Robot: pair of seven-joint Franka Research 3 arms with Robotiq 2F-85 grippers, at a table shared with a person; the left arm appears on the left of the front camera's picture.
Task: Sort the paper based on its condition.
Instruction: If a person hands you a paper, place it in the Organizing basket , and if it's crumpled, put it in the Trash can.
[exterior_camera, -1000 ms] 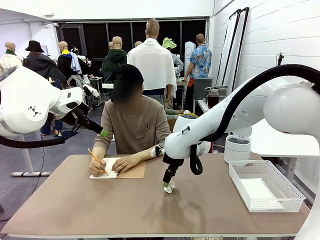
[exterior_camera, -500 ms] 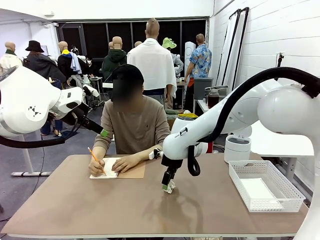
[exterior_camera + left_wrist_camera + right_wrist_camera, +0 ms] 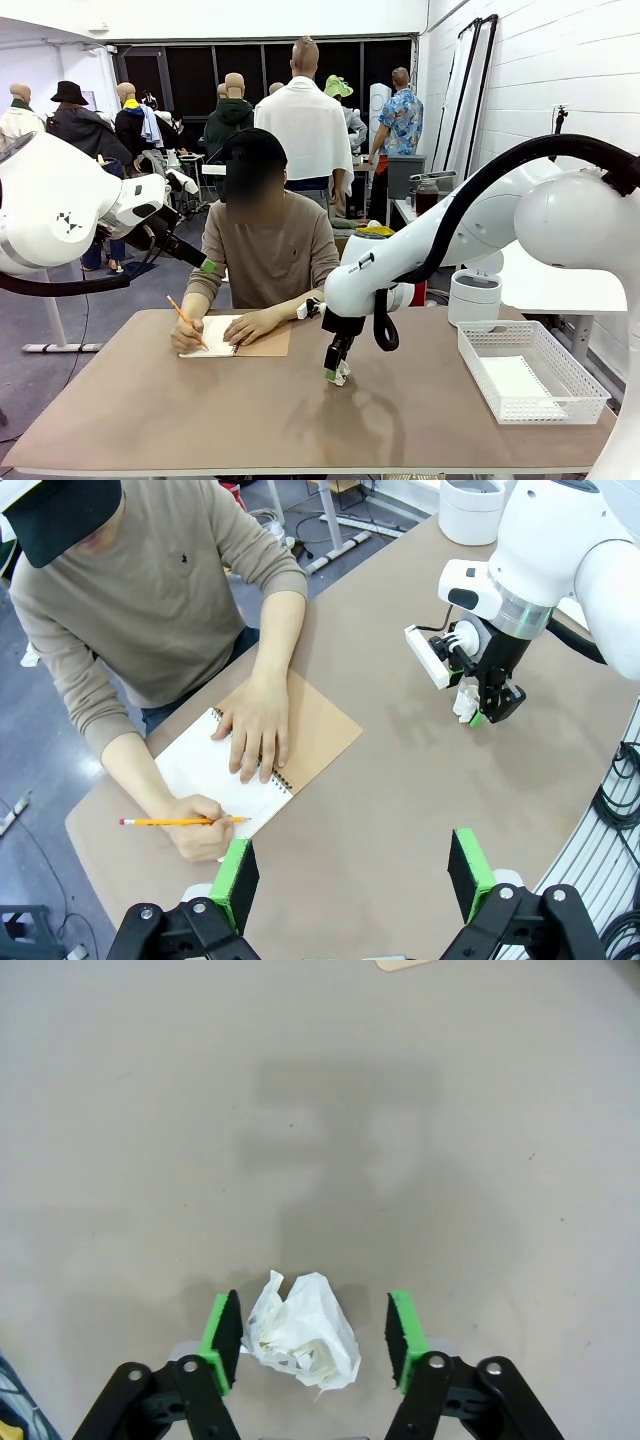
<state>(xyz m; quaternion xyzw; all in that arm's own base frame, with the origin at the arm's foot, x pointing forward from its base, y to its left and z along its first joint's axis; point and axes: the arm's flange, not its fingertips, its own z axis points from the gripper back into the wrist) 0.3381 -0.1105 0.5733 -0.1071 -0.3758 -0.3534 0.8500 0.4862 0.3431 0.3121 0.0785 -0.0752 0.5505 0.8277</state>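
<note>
A crumpled ball of white paper (image 3: 300, 1340) lies on the tan table between the green pads of my right gripper (image 3: 312, 1320). The jaws stand open around it, with a gap showing on the right-hand side. From the front, the right gripper (image 3: 335, 374) points down at the table's middle with the paper ball (image 3: 342, 378) at its tips. The left wrist view shows the same right gripper (image 3: 486, 706) over the paper ball (image 3: 464, 702). A flat white sheet of paper (image 3: 512, 380) lies in the basket. My left gripper (image 3: 355, 880) hangs open high above the table, holding nothing.
A person at the far side writes with a pencil (image 3: 180, 821) in a spiral notebook (image 3: 195, 765), the other hand flat on the page. A white mesh basket (image 3: 548, 410) stands at the right, a white canister (image 3: 474, 297) behind it.
The right gripper has moved slightly down and settled around the paper ball. The person's pencil hand has moved a little to the left. The left arm has not moved.
</note>
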